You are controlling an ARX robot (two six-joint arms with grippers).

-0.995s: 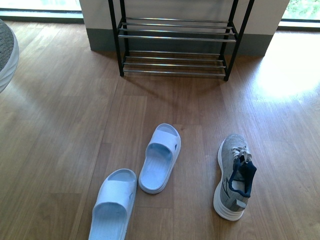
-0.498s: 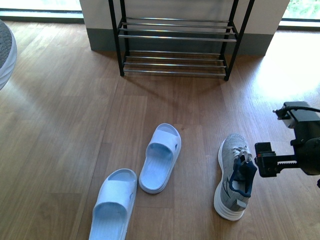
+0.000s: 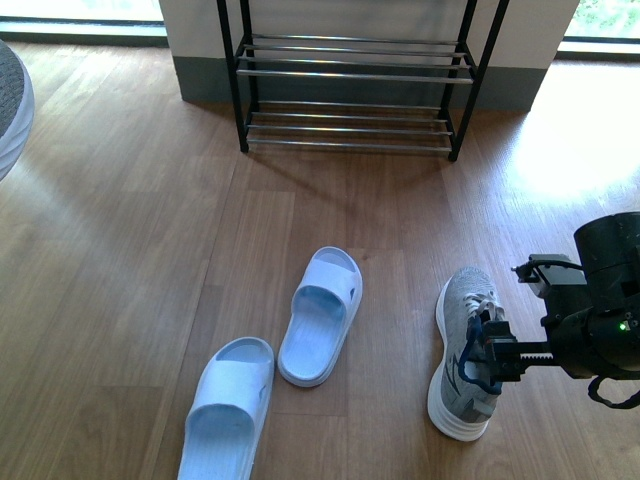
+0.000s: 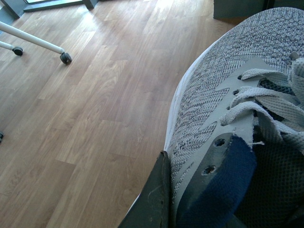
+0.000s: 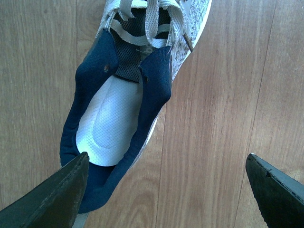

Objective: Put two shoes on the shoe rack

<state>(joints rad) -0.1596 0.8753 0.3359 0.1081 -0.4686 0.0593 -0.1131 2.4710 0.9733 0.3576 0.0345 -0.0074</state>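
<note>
Right hand (image 3: 515,357) is hovering low at the floor sneaker (image 3: 462,350), which is lying on the floor (image 3: 130,250) right of two slides (image 3: 322,315), well apart from the rack (image 3: 355,75). The lifted sneaker (image 3: 8,105) is showing at the left edge.

From the left wrist, the left hand (image 4: 190,213) is pinching the lifted sneaker (image 4: 223,80), one finger (image 4: 156,199) pressing its side, with the floor below.

From the right wrist, the right hand's fingers (image 5: 54,194) are standing wide apart, one beside the floor sneaker's (image 5: 118,128) heel.
</note>
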